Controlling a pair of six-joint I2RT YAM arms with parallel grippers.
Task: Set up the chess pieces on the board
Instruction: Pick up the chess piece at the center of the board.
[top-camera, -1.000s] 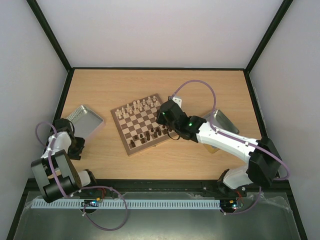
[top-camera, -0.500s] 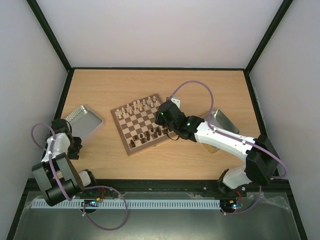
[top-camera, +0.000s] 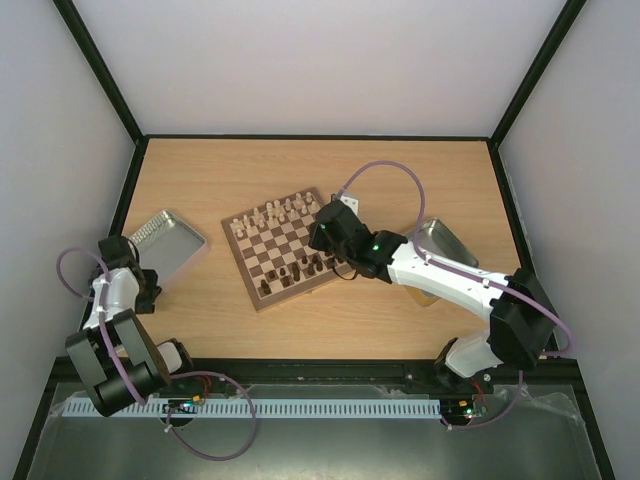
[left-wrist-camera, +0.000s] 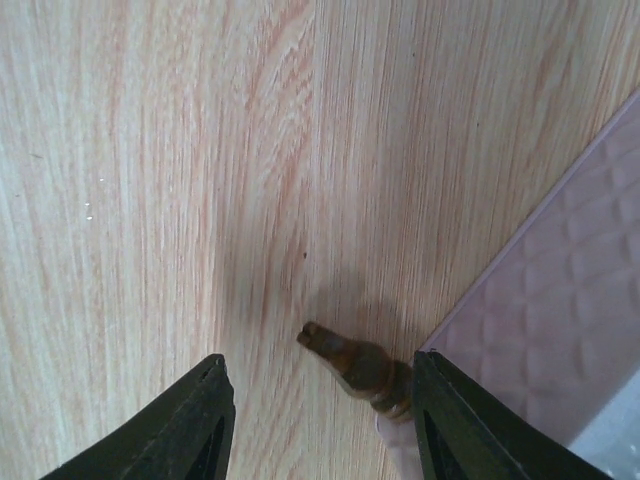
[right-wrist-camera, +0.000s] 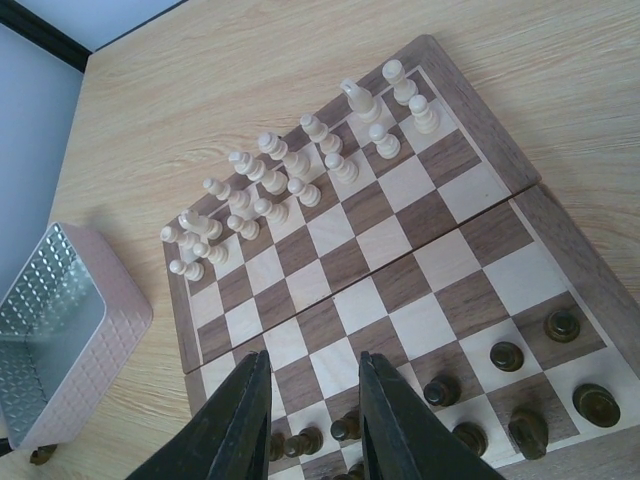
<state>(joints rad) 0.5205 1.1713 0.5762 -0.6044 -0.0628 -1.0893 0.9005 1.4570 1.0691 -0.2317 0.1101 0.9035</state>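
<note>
– Looking at the left gripper (left-wrist-camera: 318, 372), are its fingers (left-wrist-camera: 205, 420) on anything?

– No, they're spread wide, low over the bare table (left-wrist-camera: 150, 150). One dark brown piece (left-wrist-camera: 362, 367) lies on its side between them, nearer the right-hand finger, with its narrow end pointing away from the wrist. Nothing pinches it.

– And that pinkish edge beside it?

– That's a corner of the left tray (left-wrist-camera: 560, 310). The piece lies just beside it, off the board altogether.

– What about the right gripper (right-wrist-camera: 312, 365)?

– It hangs over the near side of the board (right-wrist-camera: 400, 290), above the dark pieces (right-wrist-camera: 505, 355). Its fingers (right-wrist-camera: 235, 420) stand a little apart, and between the tips I see only the checks, no piece.

– How does the board look?

– It sits mid-table, turned at a slant. The cream pieces (right-wrist-camera: 300, 165) stand in two rows along the far side. The dark ones stand along the near rows, though I can't tell whether every square there is filled. A second tray (top-camera: 445, 245) lies on the table, partly hidden by the right arm.
</note>
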